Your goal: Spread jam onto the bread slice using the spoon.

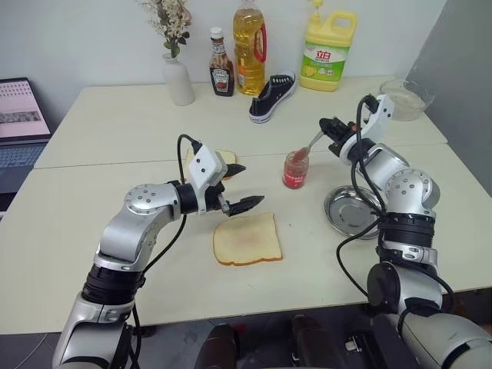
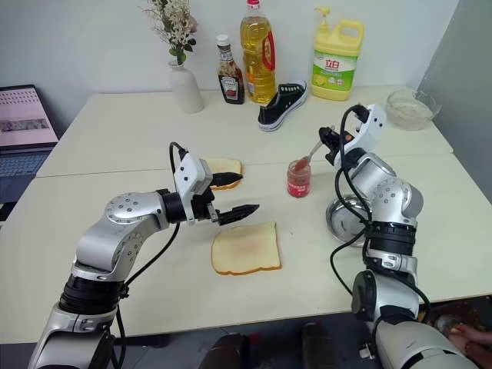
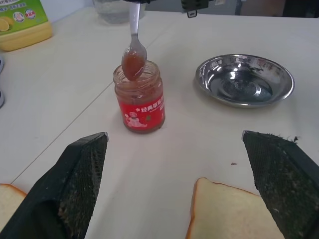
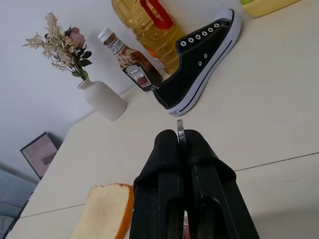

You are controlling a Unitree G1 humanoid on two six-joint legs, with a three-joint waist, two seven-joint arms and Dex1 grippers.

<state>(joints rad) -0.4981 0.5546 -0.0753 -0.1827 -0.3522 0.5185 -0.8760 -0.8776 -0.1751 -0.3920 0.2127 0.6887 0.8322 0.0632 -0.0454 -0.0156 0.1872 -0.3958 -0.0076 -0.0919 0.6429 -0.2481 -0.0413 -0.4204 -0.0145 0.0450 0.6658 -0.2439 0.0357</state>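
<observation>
A pale cream counter, crossed by a seam between its two tops, stands against a plain white wall. Along its far edge sit a white vase of dried flowers, a ketchup bottle, an oil bottle, a yellow detergent jug, a black sneaker and a glass bowl. A laptop sits off to the left. The bread slice lies flat at near centre. The jam stands beyond it, left of a steel dish. The right gripper, pressed together, pinches the spoon, whose jam-coated bowl hangs over the jar's mouth. The left gripper hovers spread above the bread's far-left edge.
</observation>
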